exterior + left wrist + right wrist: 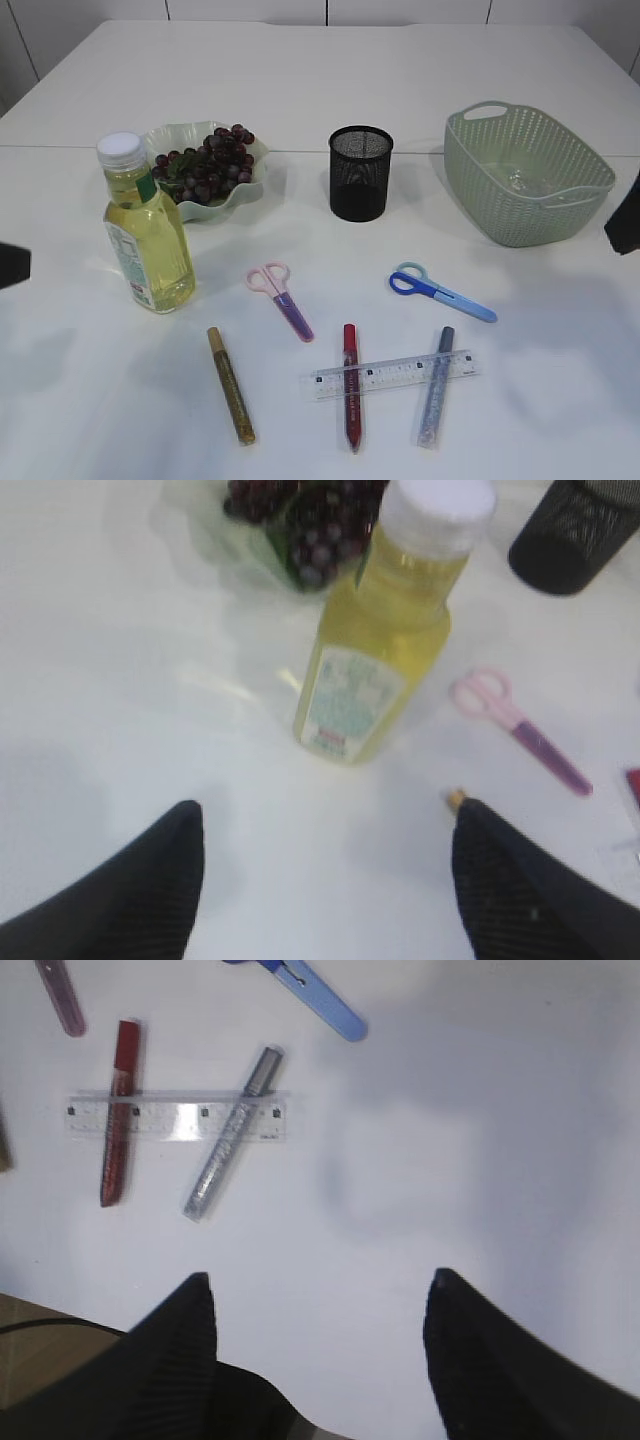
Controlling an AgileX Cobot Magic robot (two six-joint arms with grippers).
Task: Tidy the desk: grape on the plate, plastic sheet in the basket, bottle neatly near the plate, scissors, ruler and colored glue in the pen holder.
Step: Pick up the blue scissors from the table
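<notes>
Your left hand [325, 880] hangs spread and empty just short of the bottle [385, 630], which stands upright beside the plate [235, 195] of grapes [205, 165]; clip it high and you tip it into the fruit. Your right hand [320, 1355], also spread, hovers over bare desk [560, 350] near the clear ruler [175, 1120], which lies across two glue pens and may drag them. The plastic sheet in the basket [470, 150] is hard to make out.

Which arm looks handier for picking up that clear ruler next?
Probably the right. Its end effector hangs open over the table near the ruler, which lies across the red and silver glue pens. The left end effector faces the bottle instead.
</notes>
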